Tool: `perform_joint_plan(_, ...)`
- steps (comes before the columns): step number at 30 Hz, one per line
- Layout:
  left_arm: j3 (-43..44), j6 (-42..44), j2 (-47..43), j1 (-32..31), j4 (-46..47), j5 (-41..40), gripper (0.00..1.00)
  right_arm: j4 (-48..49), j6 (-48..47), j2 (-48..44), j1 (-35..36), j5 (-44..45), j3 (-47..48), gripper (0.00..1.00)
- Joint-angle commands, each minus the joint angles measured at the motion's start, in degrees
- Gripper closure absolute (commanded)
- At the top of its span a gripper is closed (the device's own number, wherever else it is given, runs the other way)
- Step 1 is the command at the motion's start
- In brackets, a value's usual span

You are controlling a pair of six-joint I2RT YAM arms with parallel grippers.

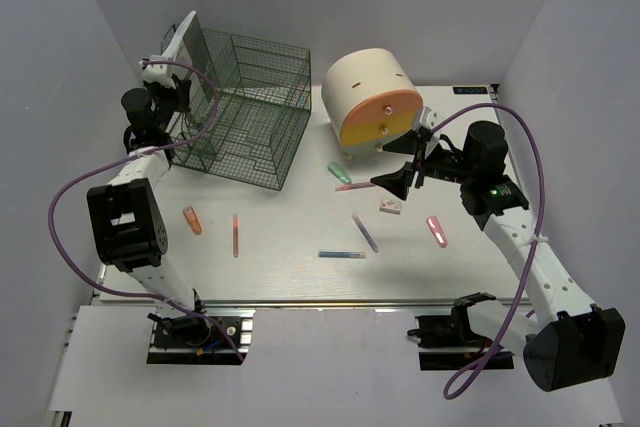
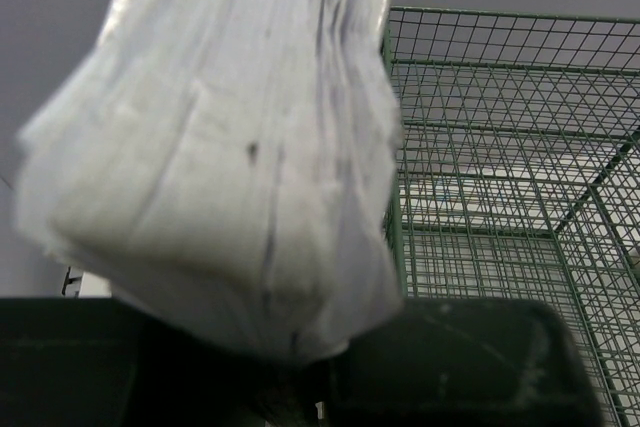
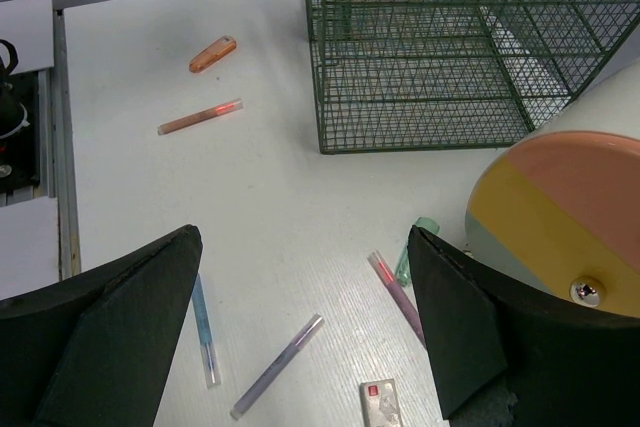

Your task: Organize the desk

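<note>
White worktop (image 1: 280, 277) before the wire rack (image 1: 250, 107) lies strewn with pens (image 3: 275, 367); tidying looks mostly undone. Beside the rack the left pincer (image 2: 310, 387) pinches a white paper bundle (image 2: 220, 167); the right pincer (image 3: 300, 237) gapes empty.

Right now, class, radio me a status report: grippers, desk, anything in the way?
Left gripper shut on white bundle, up by wire rack. Right gripper open above desk. Pens scattered across desk. Drawer unit close beside right gripper.

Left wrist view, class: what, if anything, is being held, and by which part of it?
A white, paper-like bundle, pinched at its lower end by the left jaws. The right jaws stand open and hold nothing.
</note>
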Motion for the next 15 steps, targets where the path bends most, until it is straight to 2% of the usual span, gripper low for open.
perform_joint_plan(1,0.70,-1.68,-5.43,-0.35,7.25,0.27,0.89,2.23,-0.63,0.07,0.13,-1.27,-0.24,0.11)
perform_joint_plan(10,1.58,-2.47,-4.64,-0.35,6.99,0.79,0.86,2.23,-0.71,0.33,0.13,-1.27,-0.24,0.11)
perform_joint_plan(12,1.84,-2.73,-4.47,-0.35,6.46,0.62,0.69,2.23,-0.71,0.16,-0.04,-1.36,-0.24,0.11)
perform_joint_plan(14,2.11,-2.74,-4.47,-0.35,5.84,0.01,0.35,2.23,-0.80,0.15,0.05,-1.36,-0.24,0.11)
perform_joint_plan(15,2.02,-2.74,-4.47,-0.87,5.84,-0.17,0.26,2.23,-0.80,0.15,0.05,-1.36,-0.24,0.11)
